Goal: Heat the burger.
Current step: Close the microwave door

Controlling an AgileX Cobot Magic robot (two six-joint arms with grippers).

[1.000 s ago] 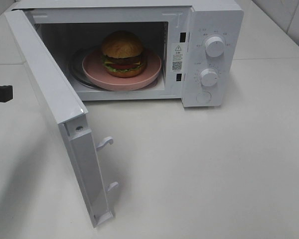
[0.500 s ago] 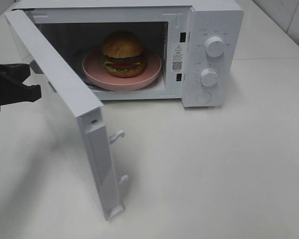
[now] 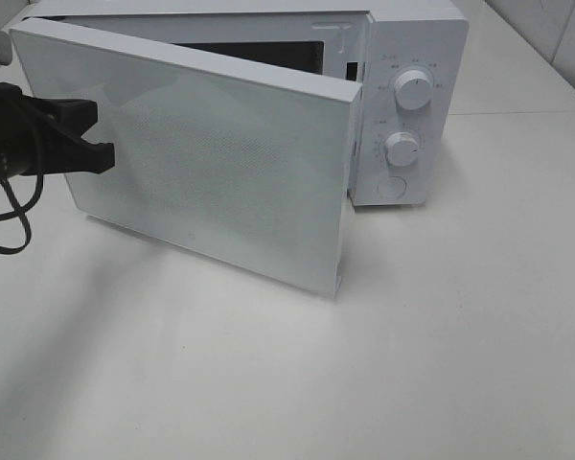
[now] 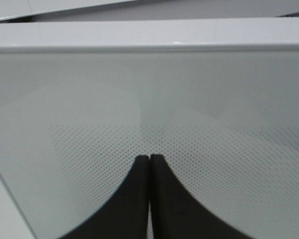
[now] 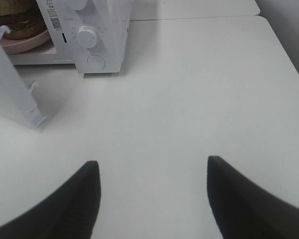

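Note:
The burger (image 5: 12, 15) sits on a pink plate (image 5: 21, 44) inside the white microwave (image 3: 412, 48); only the right wrist view shows it, past the door's free edge (image 5: 12, 87). In the high view the door (image 3: 220, 163) stands partly swung in and hides the cavity. My left gripper (image 3: 101, 144) is shut, its fingertips (image 4: 149, 158) pressed together against the door's dotted outer face (image 4: 149, 99). My right gripper (image 5: 149, 196) is open over bare table, well away from the microwave, with nothing between its fingers.
Two white knobs (image 3: 413, 89) (image 3: 401, 149) and a round button (image 3: 392, 187) sit on the microwave's right panel. White table (image 3: 412, 335) spreads in front and to the right. A black cable (image 3: 10, 216) loops below the left arm.
The door has swung from wide open to partly closed, with my left gripper moving right against its outer face. The burger is now hidden in the high view.

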